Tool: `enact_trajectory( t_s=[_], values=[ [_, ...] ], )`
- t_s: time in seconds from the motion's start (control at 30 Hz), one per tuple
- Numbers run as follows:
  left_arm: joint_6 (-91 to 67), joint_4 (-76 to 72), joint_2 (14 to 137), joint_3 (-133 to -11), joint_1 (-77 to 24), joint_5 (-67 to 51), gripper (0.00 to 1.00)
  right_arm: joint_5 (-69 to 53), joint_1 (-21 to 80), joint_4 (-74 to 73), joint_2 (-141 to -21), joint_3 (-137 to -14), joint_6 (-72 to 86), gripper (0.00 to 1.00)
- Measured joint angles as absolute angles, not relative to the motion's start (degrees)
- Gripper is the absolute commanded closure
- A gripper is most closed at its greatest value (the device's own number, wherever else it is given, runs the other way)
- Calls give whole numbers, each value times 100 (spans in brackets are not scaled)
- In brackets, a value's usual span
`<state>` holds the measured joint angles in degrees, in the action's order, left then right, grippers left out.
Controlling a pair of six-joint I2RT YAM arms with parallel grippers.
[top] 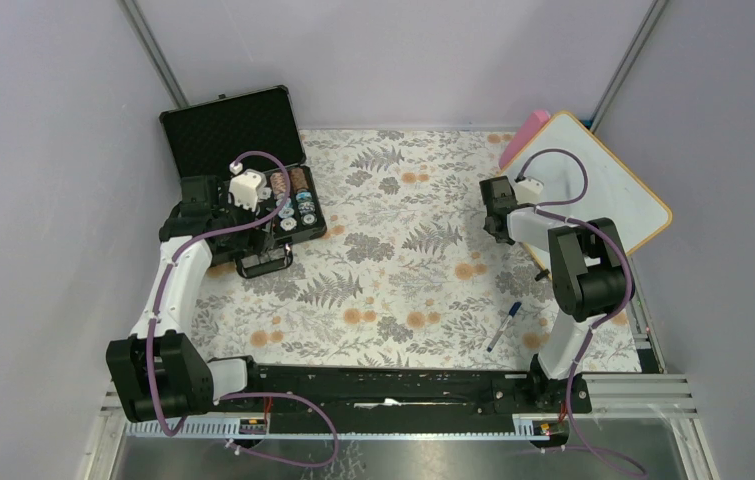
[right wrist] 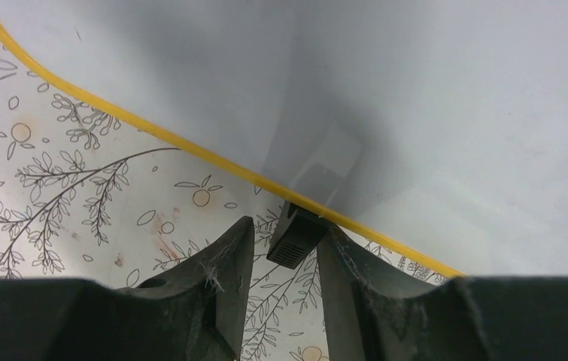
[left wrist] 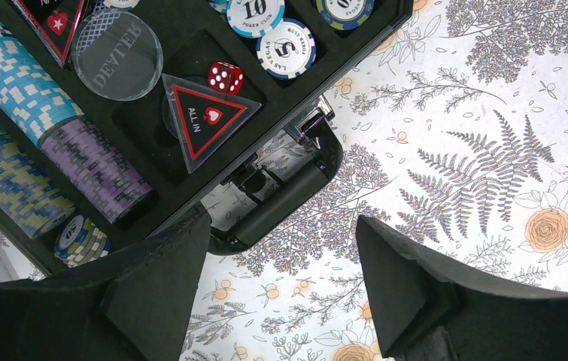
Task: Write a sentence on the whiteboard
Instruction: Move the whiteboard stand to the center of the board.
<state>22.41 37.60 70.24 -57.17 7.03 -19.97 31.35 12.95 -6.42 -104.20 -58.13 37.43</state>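
Whiteboard point(top: 603, 185): far right of table, set diagonally | right gripper point(right wrist: 284, 229): fingers narrow, straddling the board's black foot point(right wrist: 290, 244) at the yellow rim; grip cannot be determined | left gripper point(left wrist: 282, 218): fingers wide apart, above the handle of the poker chip case point(top: 233, 125) | marker point(top: 503, 325): on the floral cloth point(top: 403, 290), near the right arm's base.

left pincer point(left wrist: 280, 226): wide apart, pointing down | right pincer point(right wrist: 287, 237): narrow gap, elbow raised

Even bright light, soft grey shadow across the whiteboard point(right wrist: 416, 113)
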Motion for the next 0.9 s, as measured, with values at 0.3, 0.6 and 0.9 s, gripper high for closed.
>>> enact_trajectory(
  t_s=[0.3,0.6,0.9],
  values=[
    [2239,3760,7024,-5717,698,-2043,20,3306,1275,-469,-10422,-5813,3610,62],
    [2244,3763,7024,-5717,696,-2045,20,3354,1225,-460,-10492,-5865,3607,92],
    [2222,3763,7024,-5717,696,-2060,17,3234,1194,-480,-10506,-5907,3393,100]
  ],
)
